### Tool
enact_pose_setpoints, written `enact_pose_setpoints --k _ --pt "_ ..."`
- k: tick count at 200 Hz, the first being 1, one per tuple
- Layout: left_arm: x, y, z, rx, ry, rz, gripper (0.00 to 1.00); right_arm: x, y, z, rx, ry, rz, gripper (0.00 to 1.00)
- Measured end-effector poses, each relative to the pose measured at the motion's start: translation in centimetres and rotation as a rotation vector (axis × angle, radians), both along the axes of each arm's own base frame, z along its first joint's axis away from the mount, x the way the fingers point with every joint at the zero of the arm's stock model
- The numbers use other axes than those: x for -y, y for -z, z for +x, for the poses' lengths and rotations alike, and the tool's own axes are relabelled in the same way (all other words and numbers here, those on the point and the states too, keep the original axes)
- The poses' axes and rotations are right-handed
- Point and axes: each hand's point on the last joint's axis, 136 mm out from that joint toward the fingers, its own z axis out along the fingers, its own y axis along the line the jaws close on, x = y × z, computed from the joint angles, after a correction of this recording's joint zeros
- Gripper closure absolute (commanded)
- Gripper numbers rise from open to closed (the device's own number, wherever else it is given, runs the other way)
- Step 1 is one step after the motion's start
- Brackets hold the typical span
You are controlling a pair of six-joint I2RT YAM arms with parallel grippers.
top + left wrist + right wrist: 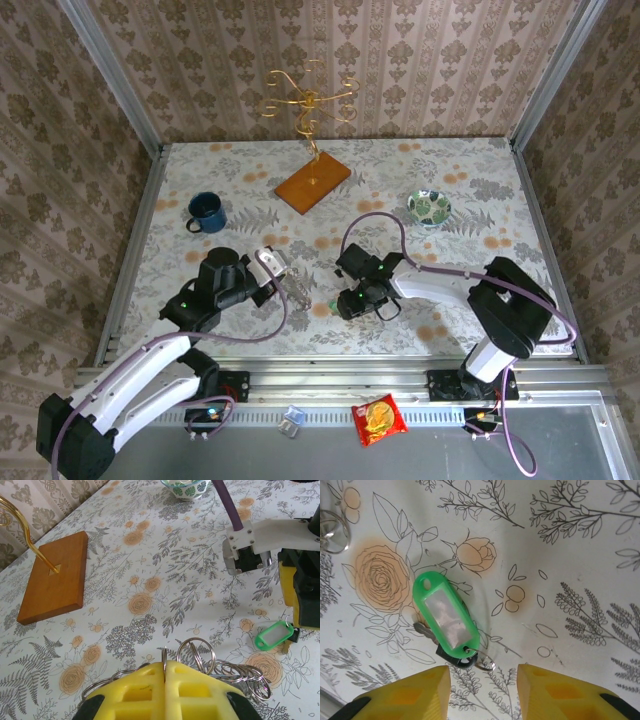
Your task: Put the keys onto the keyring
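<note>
My left gripper [165, 664] is shut on a thin silvery ring of the keyring [240, 672], whose bunch of metal rings spreads to either side of the yellow fingers. In the top view the keyring [297, 288] sticks out from the left gripper [278, 272] near the table's middle. The keys [447, 612] lie flat on the cloth: a green plastic tag, and a silvery key with a dark head [455, 656] partly hidden under it, both on a small split ring. My right gripper [483, 672] hangs open just short of them, touching nothing. The green tag [274, 634] lies right of the keyring.
A blue mug [205, 212] stands at the back left and a green-patterned bowl [429, 207] at the back right. A gold wire stand on a wooden base [312, 182] is at the back centre. A snack packet [380, 418] lies on the near ledge.
</note>
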Motion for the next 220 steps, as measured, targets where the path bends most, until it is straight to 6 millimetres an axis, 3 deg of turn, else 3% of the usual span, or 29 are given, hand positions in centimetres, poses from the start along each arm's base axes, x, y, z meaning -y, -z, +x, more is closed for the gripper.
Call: enact_pose_setpoints --k 43,147,220 --pt "0.04 0.01 -0.04 0.000 0.002 0.000 1.00 -0.07 0.59 0.14 -0.002 -0.036 -0.015 0.63" --pt "0.15 0.04 -0.17 -0.001 0.008 0.001 1.00 -0.65 0.72 -0.11 -0.029 -0.055 0.005 0.82" --pt "0.16 0.03 -0.17 0.004 0.011 0.004 1.00 -0.81 0.50 0.03 -0.026 -0.055 0.009 0.83"
